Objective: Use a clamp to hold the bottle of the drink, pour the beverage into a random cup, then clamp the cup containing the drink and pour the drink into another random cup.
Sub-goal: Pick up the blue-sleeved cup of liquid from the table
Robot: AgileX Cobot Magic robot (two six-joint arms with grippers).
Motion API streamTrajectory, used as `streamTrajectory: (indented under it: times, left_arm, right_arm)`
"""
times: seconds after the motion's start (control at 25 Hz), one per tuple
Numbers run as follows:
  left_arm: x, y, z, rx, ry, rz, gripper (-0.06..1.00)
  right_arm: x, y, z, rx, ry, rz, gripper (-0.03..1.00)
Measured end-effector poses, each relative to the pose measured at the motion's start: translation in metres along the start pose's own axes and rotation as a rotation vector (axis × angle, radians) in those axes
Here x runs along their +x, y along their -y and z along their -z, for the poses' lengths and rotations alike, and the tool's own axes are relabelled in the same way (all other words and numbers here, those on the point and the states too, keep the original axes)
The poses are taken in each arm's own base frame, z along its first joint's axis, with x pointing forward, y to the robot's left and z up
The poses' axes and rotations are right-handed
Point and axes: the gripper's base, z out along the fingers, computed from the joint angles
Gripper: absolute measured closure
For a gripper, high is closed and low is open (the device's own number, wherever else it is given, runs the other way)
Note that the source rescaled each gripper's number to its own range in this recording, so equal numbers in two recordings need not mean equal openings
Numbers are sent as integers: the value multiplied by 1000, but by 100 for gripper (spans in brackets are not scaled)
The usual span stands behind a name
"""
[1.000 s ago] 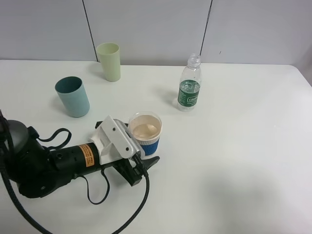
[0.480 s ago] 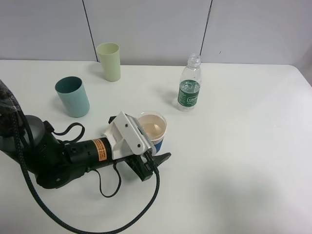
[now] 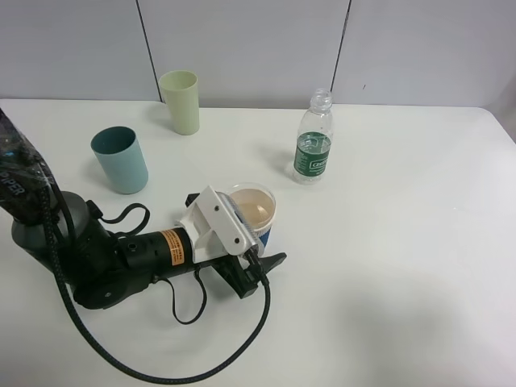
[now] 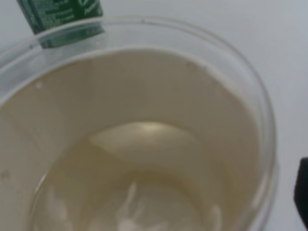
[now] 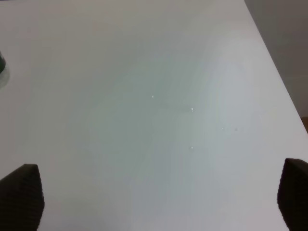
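- Where the high camera looks down on the white tabletop, the blue-sleeved cup stands upright about midway between the left and right edges, nearer the front edge than the far one
- The left gripper lies low with its jaws spread wide on either side of that cup; I cannot tell whether they touch it
- The bottle stands uncapped toward the far edge, right of the cup and well apart
- The teal tumbler stands near the left edge, the pale green tumbler close to the far edge
- In the left wrist view, the cup fills the frame, the clear beverage pooled low in it; one dark finger shows beside the rim, just apart
- In the right wrist view, the right gripper hangs wide open over bare tabletop, holding nothing
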Motion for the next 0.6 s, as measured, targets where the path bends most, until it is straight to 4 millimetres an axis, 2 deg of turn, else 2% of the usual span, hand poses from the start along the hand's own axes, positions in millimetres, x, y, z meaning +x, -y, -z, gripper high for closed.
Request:
streamTrajectory:
  times: [0.44,0.52,0.6]
  left_arm:
    - [-5,-1,-7,4,26,2,-6]
    - [-5,-1,-7,4,26,16,2]
    - [-5,-1,-7,5,26,30,17]
  right_arm:
    - [0,0,0,0,0,0,-3]
    - [0,0,0,0,0,0,-3]
    - [0,0,0,0,0,0,-3]
